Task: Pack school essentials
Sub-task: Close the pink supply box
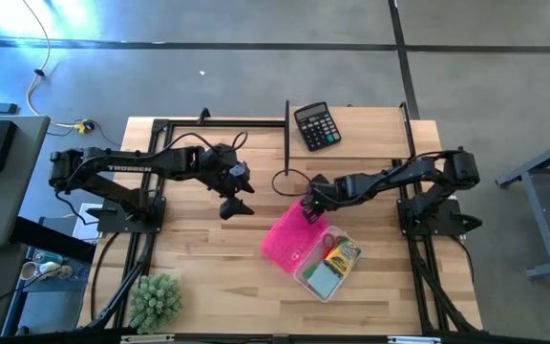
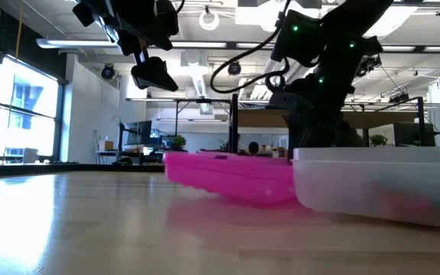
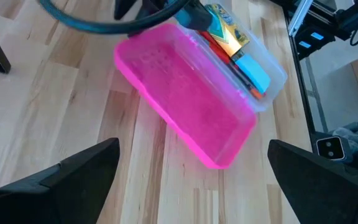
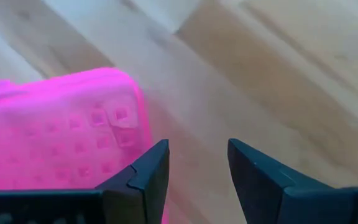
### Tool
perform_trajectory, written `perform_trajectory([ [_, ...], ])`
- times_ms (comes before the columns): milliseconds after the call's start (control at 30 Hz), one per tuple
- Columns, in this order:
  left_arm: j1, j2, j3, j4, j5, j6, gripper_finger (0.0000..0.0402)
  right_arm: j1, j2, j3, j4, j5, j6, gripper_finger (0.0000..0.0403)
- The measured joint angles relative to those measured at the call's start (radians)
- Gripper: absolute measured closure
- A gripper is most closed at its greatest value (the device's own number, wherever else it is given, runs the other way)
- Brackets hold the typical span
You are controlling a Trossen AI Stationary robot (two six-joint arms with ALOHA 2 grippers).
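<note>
You're looking at a pale, striped wood-plank table (image 1: pixel 208 268) with black frame rails. The lid (image 3: pixel 185 99) of the case is bright, translucent pink, stamped with a grid of small raised squares; the case body (image 3: pixel 272 78) beside it is clear plastic. Inside, you can see a light-blue notepad (image 3: pixel 253 70), a yellow-green crayon box (image 3: pixel 225 28) with multicoloured print, and red scissor handles (image 1: pixel 330 241). The calculator (image 1: pixel 316 125) is black with grey keys. Both arms and the left gripper (image 1: pixel 234 203) and right gripper (image 4: pixel 194 165) are dark, nearly black. A spiky pale-green plant (image 1: pixel 156 301) sits at the table's edge.
</note>
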Motion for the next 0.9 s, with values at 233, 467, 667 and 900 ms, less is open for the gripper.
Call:
perform_trajectory([
  [233, 0.000, 0.000, 0.000, -0.043, 0.000, -0.001, 0.0002, 0.005, 0.029, 0.000, 0.128, -0.096, -0.071, 0.0249],
  [467, 0.000, 0.000, 0.000, -0.057, 0.000, -0.004, 0.0002, 0.018, 0.028, 0.004, 0.170, -0.130, -0.095, 0.0249],
  [667, -0.014, 0.000, 0.000, -0.063, 0.002, -0.027, 0.0002, 0.032, 0.025, 0.071, 0.078, -0.111, -0.123, 0.0249],
  [900, -0.079, 0.000, 0.000, -0.062, 0.002, -0.017, 0.0002, 0.107, -0.015, 0.176, -0.150, -0.042, -0.146, 0.0249],
])
